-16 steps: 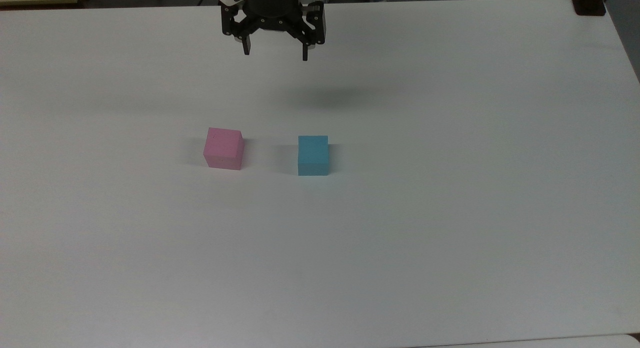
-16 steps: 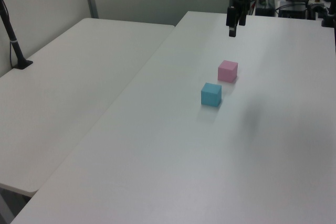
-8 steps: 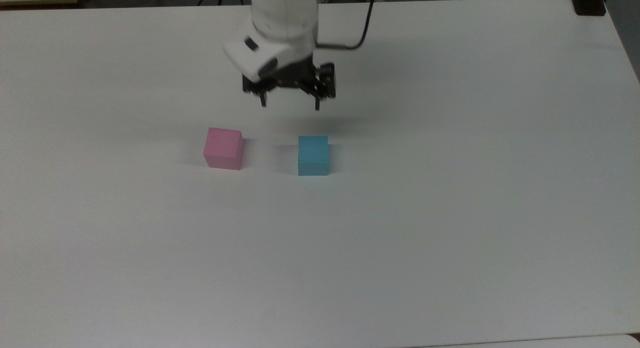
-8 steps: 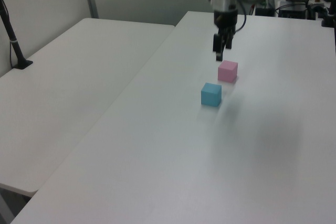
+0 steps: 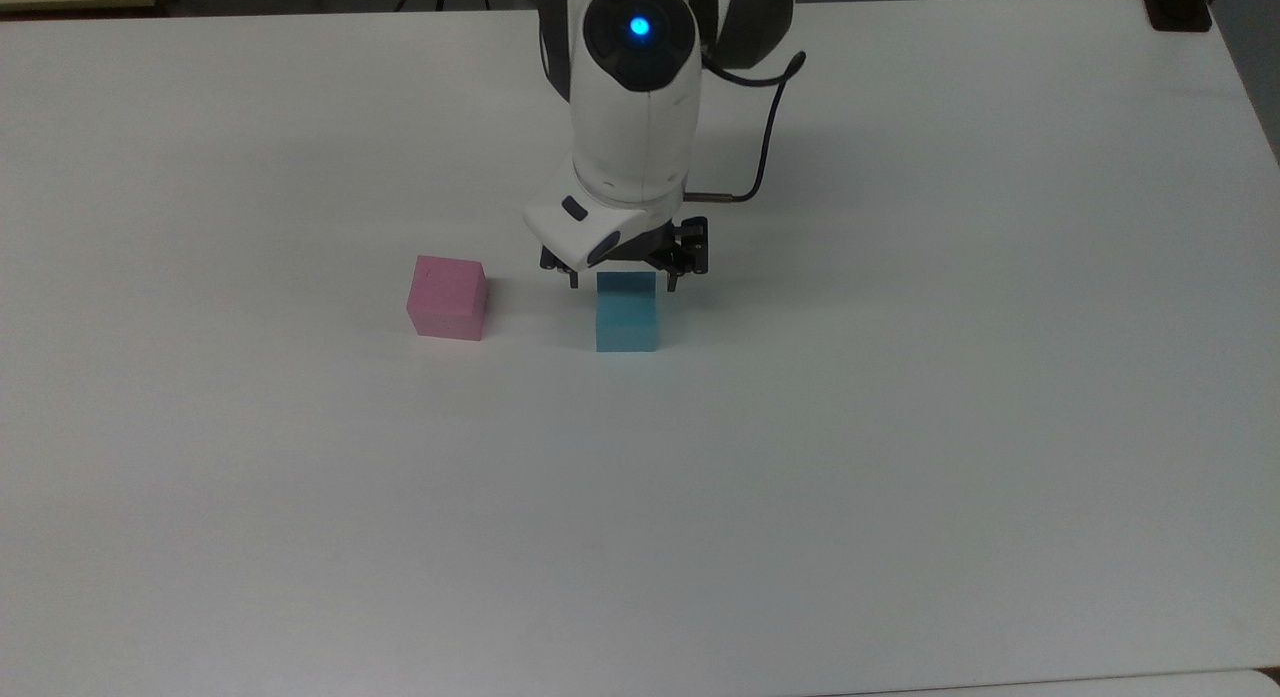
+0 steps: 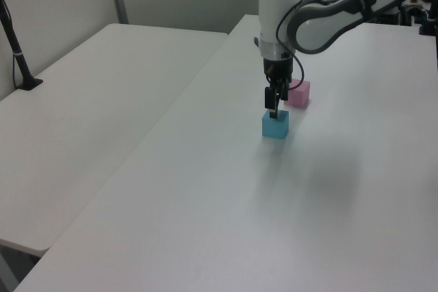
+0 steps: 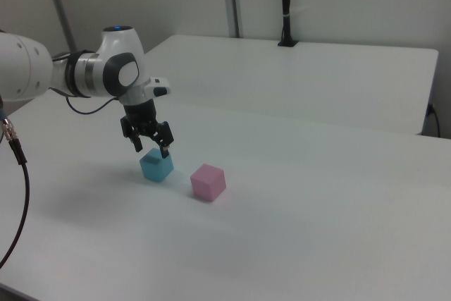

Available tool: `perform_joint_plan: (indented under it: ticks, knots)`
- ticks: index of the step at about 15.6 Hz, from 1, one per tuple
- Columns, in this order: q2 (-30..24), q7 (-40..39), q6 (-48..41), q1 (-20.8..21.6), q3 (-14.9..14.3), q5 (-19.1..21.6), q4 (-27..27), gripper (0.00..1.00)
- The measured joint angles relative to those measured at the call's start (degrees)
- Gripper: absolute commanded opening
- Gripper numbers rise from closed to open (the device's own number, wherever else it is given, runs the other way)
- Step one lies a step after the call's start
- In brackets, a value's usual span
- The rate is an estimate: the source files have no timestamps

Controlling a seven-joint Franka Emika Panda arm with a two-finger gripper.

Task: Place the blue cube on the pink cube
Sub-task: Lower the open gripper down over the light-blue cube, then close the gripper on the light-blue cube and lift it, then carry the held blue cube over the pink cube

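Your blue cube [image 5: 627,312] sits on the white table [image 5: 900,427] well in from every edge, nearer the far edge in the top view than the near one, with the pink cube [image 5: 447,297] near it on the top view's left, apart and not touching. Neither cube has shifted over the last second. What has changed is the gripper [image 5: 623,279]: a second ago it hung near the table's far edge, half a second ago it was partway over, and now it has come down right above the blue cube. Its jaws stand open, one finger to each side of the cube's top, not yet closed on it.

For you this means the approach looks finished and the grasp is the step in hand; lifting and stacking are not yet done.

Both cubes are matte, plain-faced and sharp-edged, alike in size, so flat faces should suit the fingers and give a level seat on the pink top. The table is smooth, pale and faintly glossy.
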Motion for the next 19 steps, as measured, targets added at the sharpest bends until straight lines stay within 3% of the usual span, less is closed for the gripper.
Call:
perform_joint_plan:
  ticks: [3, 6, 7, 8, 9, 10, 11, 19]
  knots:
    - [1.2, 1.0, 0.2, 0.2, 0.0, -2.7, 0.0, 1.0]
    - [2.1, 1.1, 1.4, 0.2, 0.0, -2.8, 0.0, 1.0]
    - [2.5, 1.4, 1.7, 0.3, 0.0, -2.8, 0.0, 0.87]
    - [3.0, 1.6, 2.1, 0.4, 0.0, -2.8, 0.0, 0.63]
    - [3.4, 1.8, 2.7, 0.4, 0.0, -2.9, 0.0, 0.46]
    - [3.8, 1.8, 3.4, 0.5, 0.0, -2.9, 0.0, 0.36]
    - [4.0, 1.9, 3.9, 0.6, 0.0, -2.9, 0.0, 0.32]
    - [0.0, -0.1, 0.1, -1.6, -0.6, -3.2, 1.1, 0.31]
